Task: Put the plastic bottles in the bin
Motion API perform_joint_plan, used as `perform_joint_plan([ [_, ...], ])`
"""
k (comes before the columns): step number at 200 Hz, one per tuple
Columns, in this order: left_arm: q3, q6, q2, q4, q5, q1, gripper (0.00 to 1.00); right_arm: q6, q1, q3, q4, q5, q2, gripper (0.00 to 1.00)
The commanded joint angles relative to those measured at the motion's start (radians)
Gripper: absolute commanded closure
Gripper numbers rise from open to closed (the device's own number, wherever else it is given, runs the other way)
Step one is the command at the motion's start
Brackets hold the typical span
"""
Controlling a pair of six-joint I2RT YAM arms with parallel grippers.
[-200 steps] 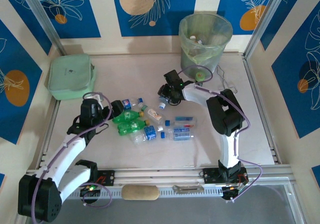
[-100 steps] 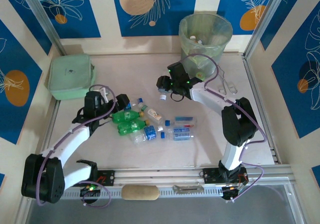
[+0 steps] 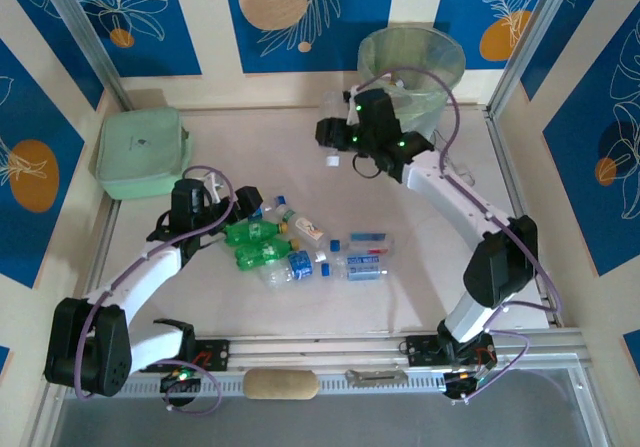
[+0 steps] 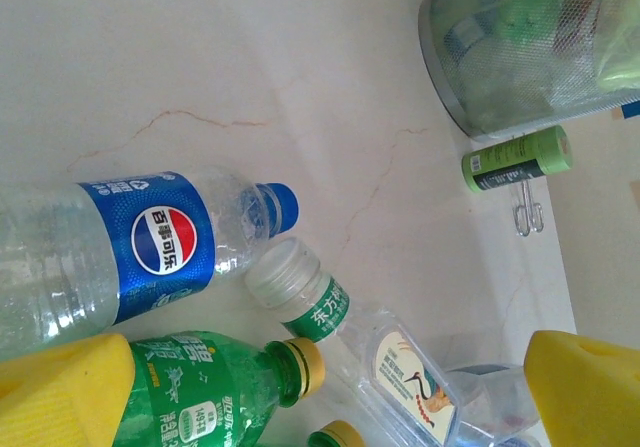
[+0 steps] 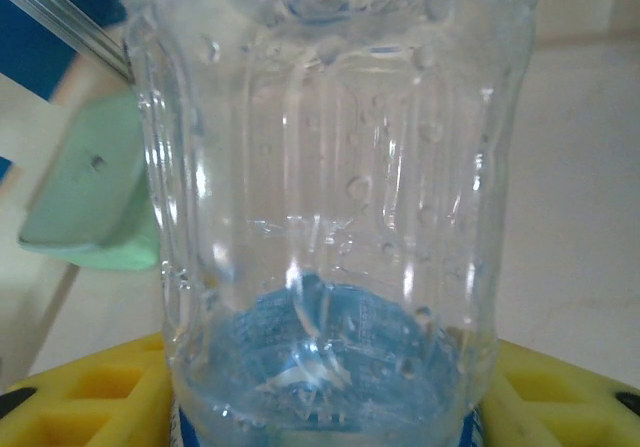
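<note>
My right gripper (image 3: pixel 336 135) is shut on a clear bottle with a blue label (image 5: pixel 330 187), held in the air just left of the grey bin with its pale green liner (image 3: pixel 440 55). The bottle stands between the yellow pads (image 5: pixel 80 397). Several bottles lie in a pile mid-table: green ones (image 3: pixel 255 232), clear ones (image 3: pixel 365 267) and one with a red-yellow label (image 3: pixel 308 229). My left gripper (image 3: pixel 243 207) hangs open over the pile's left end, above a blue-labelled bottle (image 4: pixel 120 257), a green bottle (image 4: pixel 200 387) and a white-capped clear bottle (image 4: pixel 310 297).
A flat mint-green pouch (image 3: pixel 140 152) lies at the far left. A short dark container with a green top (image 4: pixel 515 160) and a metal clip (image 4: pixel 525 217) lie beside the bin's base (image 4: pixel 530 47). Aluminium rails edge the table.
My right arm has lifted the clear bottle off the table and carried it up toward the bin. The left gripper has shifted slightly toward the pile.
</note>
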State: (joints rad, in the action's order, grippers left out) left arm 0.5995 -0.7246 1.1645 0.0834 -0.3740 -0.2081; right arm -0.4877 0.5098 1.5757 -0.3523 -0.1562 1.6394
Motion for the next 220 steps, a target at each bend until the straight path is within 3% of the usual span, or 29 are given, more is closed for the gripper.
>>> perform_joint_plan([
  [1,0.025,0.026,-0.002,0.004,-0.031,-0.008,0.00,0.092,-0.050,0.086,-0.037,0.055,-0.051,0.56],
  [41,0.017,0.048,-0.018,-0.020,-0.024,-0.031,0.00,0.124,-0.204,0.228,-0.027,0.113,-0.032,0.56],
  [100,0.022,0.078,-0.033,-0.061,-0.004,-0.067,0.00,0.079,-0.413,0.520,-0.075,0.083,0.177,0.56],
  [220,-0.021,0.062,-0.052,-0.068,0.054,-0.149,0.00,0.048,-0.451,1.018,-0.313,0.058,0.675,0.54],
])
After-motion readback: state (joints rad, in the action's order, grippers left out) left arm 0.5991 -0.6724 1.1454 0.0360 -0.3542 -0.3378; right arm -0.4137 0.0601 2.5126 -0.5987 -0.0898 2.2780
